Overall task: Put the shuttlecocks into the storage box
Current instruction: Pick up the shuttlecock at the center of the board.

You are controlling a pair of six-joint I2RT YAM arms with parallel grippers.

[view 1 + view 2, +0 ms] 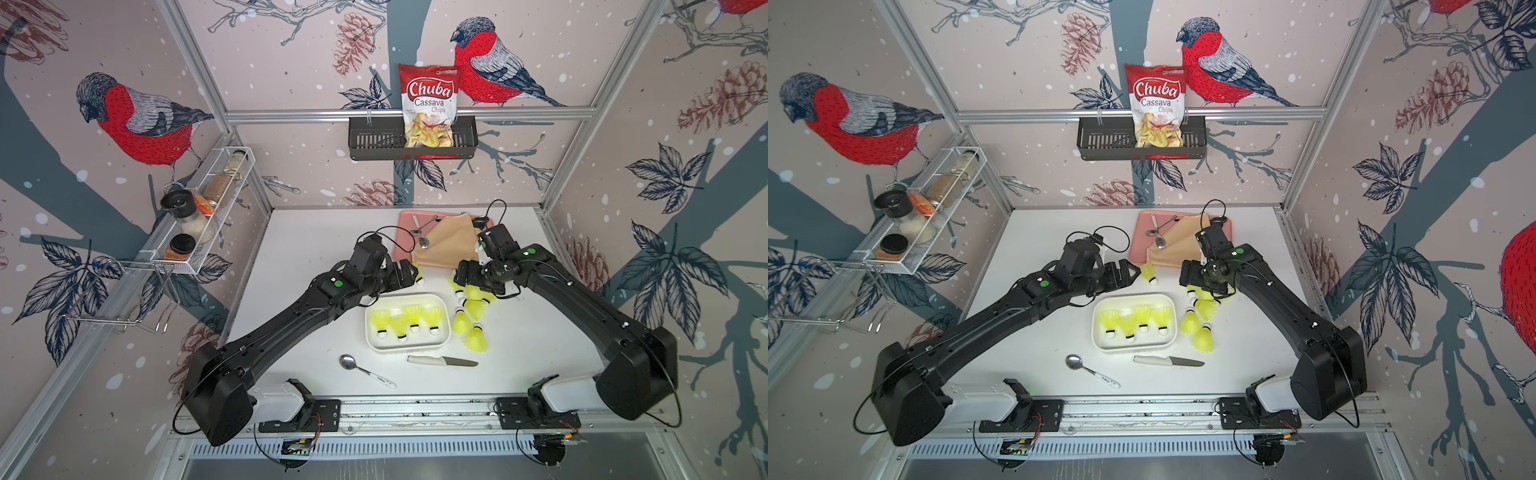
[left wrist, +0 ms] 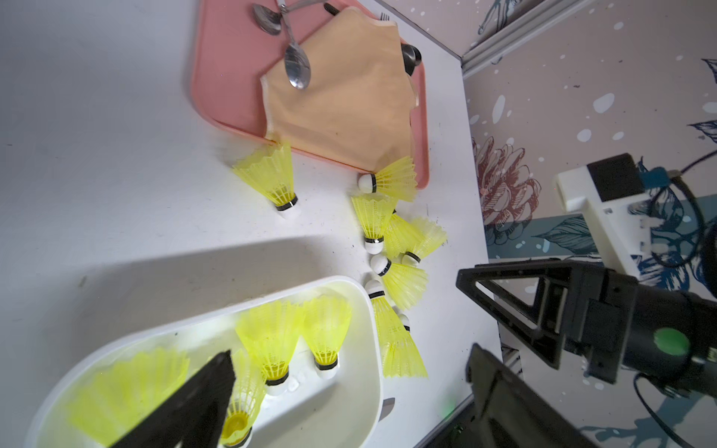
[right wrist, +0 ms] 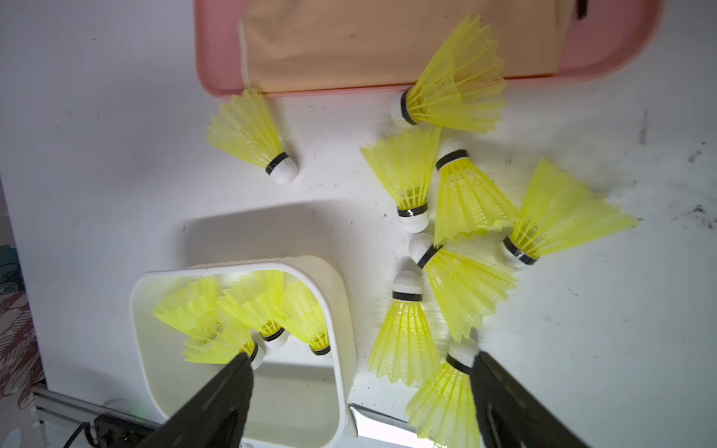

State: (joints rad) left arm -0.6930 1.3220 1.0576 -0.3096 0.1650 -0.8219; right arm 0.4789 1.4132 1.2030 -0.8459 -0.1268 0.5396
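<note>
Four shuttlecocks [image 1: 432, 318] stood in storage box [image 1: 407, 348]; rest lay loose just beside it, one nr pink tray [image 1: 405, 249]. R gripper [image 3: 361, 357] was hung open over cluster; L gripper [image 2: 351, 353] open, empty. One skirt was best pinched singly, neighbours undisturbed.

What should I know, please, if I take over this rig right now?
Left gripper: open and empty, raised near the storage box.
Right gripper: open and empty, above the loose pile on the table beside the box.
Done: four shuttlecocks are in the box.
Left: eight on the table, seven in the pile and a lone shuttlecock near the pink tray.
Likely next: the right gripper picks from the pile.
</note>
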